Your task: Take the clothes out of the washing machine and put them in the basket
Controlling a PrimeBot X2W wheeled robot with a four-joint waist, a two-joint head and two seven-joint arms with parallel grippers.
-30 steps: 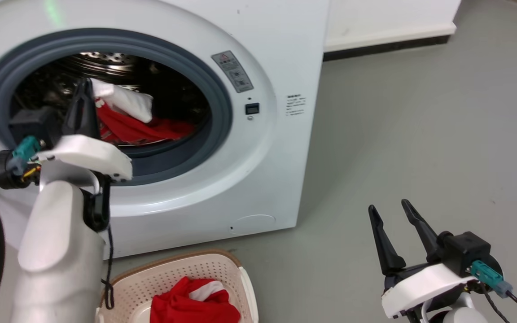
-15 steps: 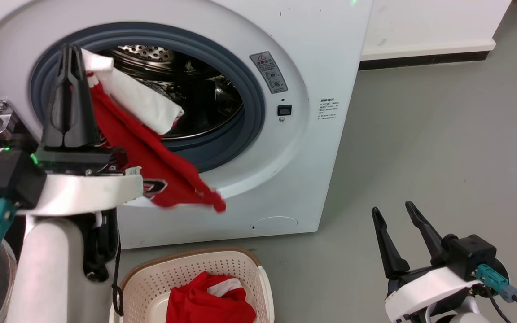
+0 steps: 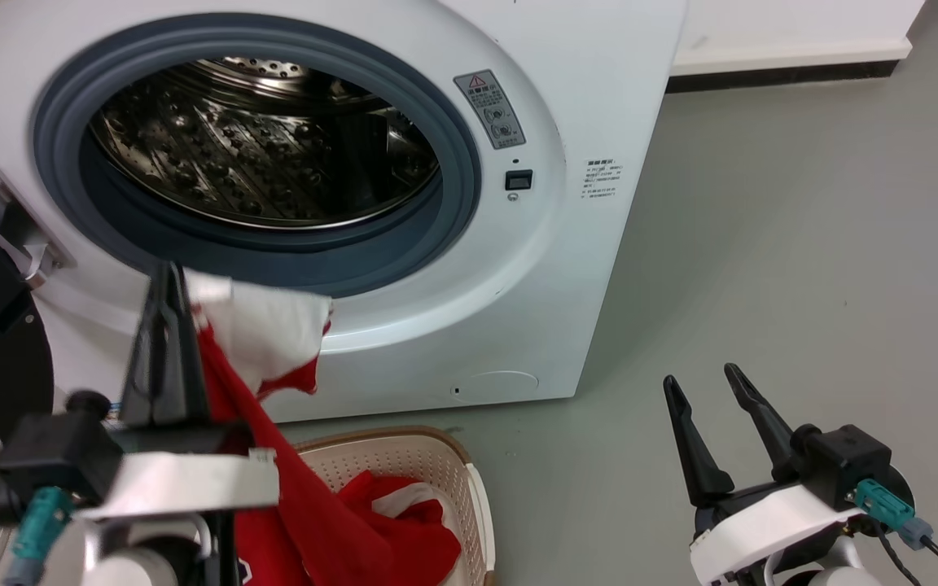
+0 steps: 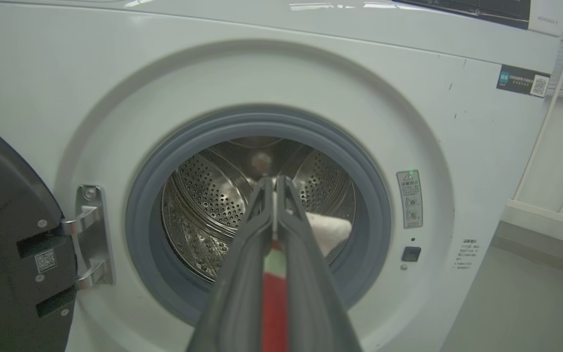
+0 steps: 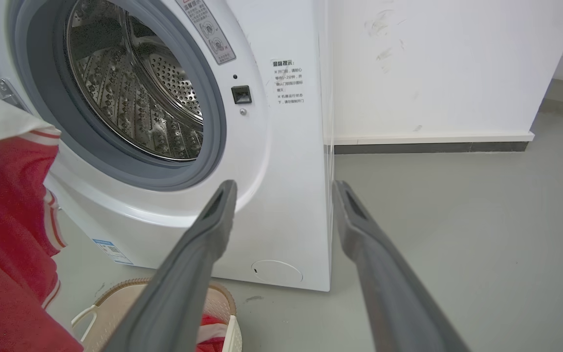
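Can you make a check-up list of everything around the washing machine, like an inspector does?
Surface: grey floor, bare beside the machine.
Job's things: washing machine, door open; drum shows no clothes in its visible part; held garment, red and white, hangs over the basket; second garment lies in the basket.
Clutter: nothing seen.
Grippers: left gripper, fingers shut on the held garment; right gripper open, holding nothing, above the floor.
Cables: teal plug with black cable at each wrist.
Surroundings: white wall with dark skirting.
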